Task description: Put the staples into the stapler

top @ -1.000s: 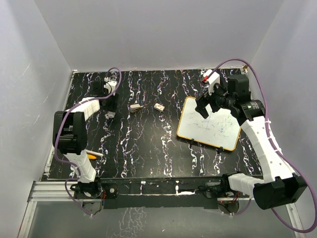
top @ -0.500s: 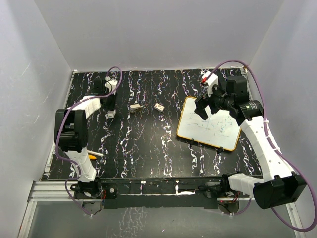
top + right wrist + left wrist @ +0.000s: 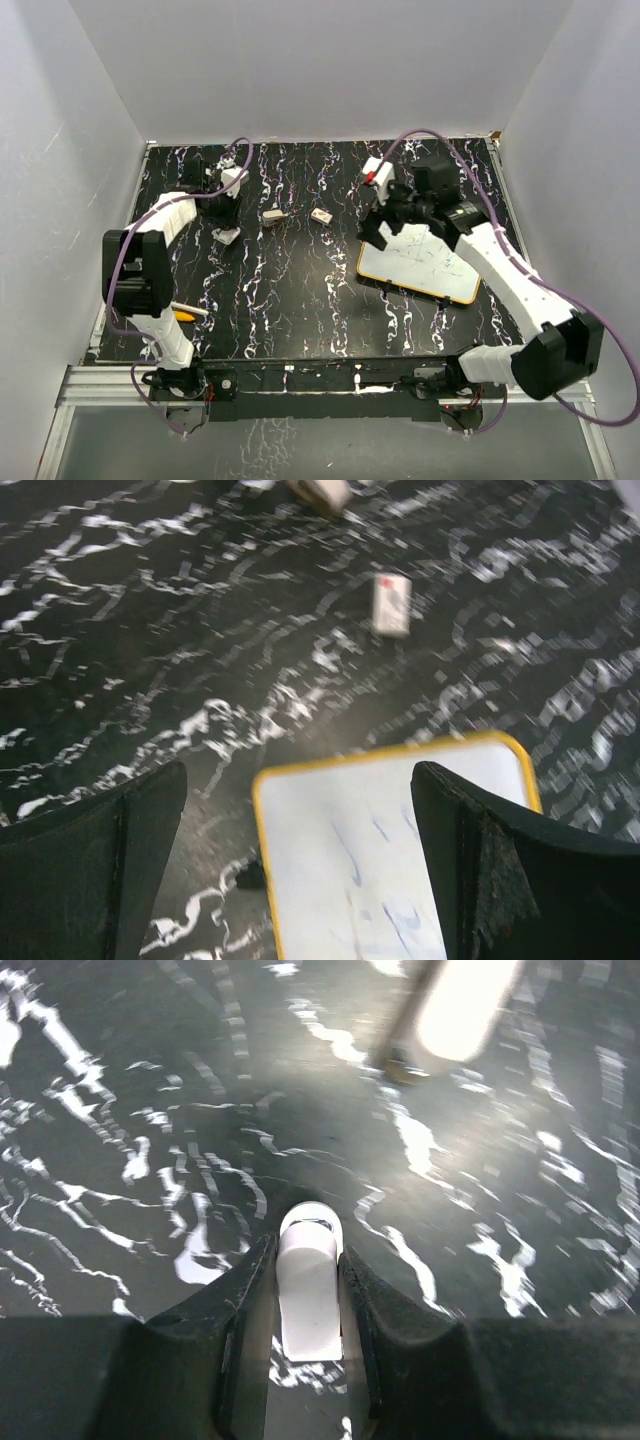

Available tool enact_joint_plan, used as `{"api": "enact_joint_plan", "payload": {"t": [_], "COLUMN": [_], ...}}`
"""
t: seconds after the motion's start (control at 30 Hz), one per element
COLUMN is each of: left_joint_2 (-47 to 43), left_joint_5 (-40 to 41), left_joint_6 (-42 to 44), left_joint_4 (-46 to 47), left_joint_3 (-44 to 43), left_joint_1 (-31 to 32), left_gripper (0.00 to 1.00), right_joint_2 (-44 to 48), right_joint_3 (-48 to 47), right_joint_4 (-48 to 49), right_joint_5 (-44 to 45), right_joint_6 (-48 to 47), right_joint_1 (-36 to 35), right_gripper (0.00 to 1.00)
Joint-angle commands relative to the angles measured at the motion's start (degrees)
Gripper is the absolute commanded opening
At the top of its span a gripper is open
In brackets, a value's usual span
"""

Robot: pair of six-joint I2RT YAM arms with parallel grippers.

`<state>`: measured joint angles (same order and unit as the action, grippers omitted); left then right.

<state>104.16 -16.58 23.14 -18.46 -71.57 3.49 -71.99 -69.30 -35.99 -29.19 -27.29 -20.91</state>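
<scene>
My left gripper [image 3: 228, 226] is at the far left of the table, shut on a small white stapler [image 3: 229, 236]. In the left wrist view the stapler [image 3: 308, 1285] sits between the fingers of that gripper [image 3: 308, 1252], low over the table. A small cream-white box with a red mark, the staples [image 3: 321, 215], lies near the table's middle back; it also shows in the right wrist view [image 3: 391, 604]. My right gripper [image 3: 372, 228] is open and empty above the whiteboard's left corner, right of the staples. In its own view the right gripper [image 3: 298, 775] has its jaws wide apart.
A second small greyish-cream piece [image 3: 273, 215] lies between the two grippers and shows blurred in the left wrist view [image 3: 455, 1008]. A yellow-framed whiteboard [image 3: 425, 262] lies at the right. A white pen and a separate orange thing lie side by side at the front left.
My right arm has swung left, from over the whiteboard's far edge to its left corner, still open. My left gripper has shifted slightly right with the stapler.
</scene>
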Motion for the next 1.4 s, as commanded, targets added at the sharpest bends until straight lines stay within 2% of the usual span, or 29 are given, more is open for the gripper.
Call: {"api": "enact_joint_plan", "payload": {"t": [0.0, 0.13, 0.23, 0.43, 0.53, 0.67, 0.73, 0.97, 1.37], "left_joint_2": [-11.8, -18.9, -24.0, -30.2, -29.4, -28.7, -28.6, -28.2, -28.9], "left_joint_5": [-18.9, -29.6, -34.3, -37.6, -40.9, -41.0, -40.7, -39.7, -40.3], "left_joint_6": [16.6, 24.0, 24.3, 23.8, 24.1, 24.1, 23.8, 23.0, 23.3], "left_joint_4": [-15.8, -25.6, -27.1, -24.9, -25.4, -24.3, -23.2, -21.1, -20.3], "left_joint_3": [-1.0, -0.4, 0.2, 1.7, 1.1, 2.1, 2.9, 4.4, 5.4], "left_joint_1": [-0.1, 1.0, 3.9, 11.2, 12.3, 14.6, 15.6, 17.1, 17.3], "left_gripper": [0.0, 0.0, 0.0, 0.0, 0.0, 0.0, 0.0, 0.0, 0.0], "right_joint_2": [-5.3, -11.6, -15.8, -22.8, -25.3, -26.4, -26.5, -25.3, -24.7], "right_joint_3": [0.9, 2.3, 3.8, 3.4, 3.1, 3.7, 3.6, 5.3, 7.3], "right_joint_4": [11.2, 21.2, 30.8, 43.2, 47.1, 50.8, 50.9, 51.2, 51.9], "right_joint_5": [-10.5, -18.2, -21.3, -24.0, -25.0, -25.7, -26.9, -29.5, -30.3], "right_joint_6": [-0.6, 4.0, 9.6, 16.8, 20.2, 23.2, 23.4, 23.5, 22.1], "right_joint_1": [-5.4, -9.6, -11.6, -15.9, -16.8, -17.0, -17.0, -17.1, -17.0], "right_gripper": [0.98, 0.95, 0.93, 0.93, 0.94, 0.93, 0.9, 0.72, 0.14]}}
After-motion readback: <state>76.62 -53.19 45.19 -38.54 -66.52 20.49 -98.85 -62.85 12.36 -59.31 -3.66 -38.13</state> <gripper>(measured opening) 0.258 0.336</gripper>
